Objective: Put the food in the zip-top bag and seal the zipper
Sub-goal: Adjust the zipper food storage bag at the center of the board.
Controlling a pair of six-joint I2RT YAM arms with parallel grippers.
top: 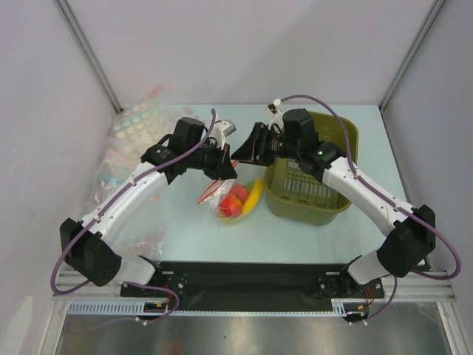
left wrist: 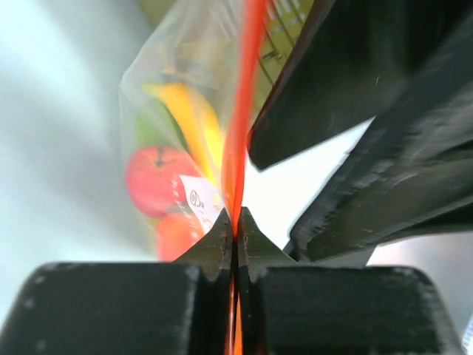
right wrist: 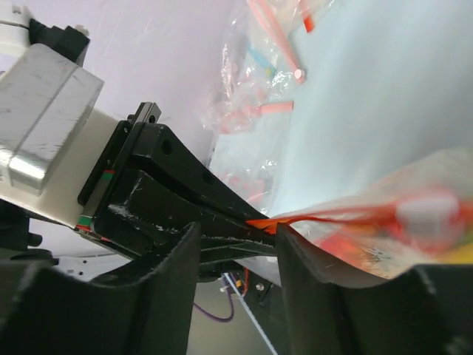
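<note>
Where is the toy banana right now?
Top view, table centre: the banana sits inside the clear zip-top bag beside red fruits, left of the green basket.

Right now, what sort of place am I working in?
Probably a lab robot cell, not a kitchen. White panels sit in metal framing, two arms are bolted to a rail, and there is toy food beside a heap of spare bags.

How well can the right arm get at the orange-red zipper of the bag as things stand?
Probably yes. The right gripper stands open right at the zipper, beside the left gripper, which is shut on it. Nothing seems to lie between.
</note>
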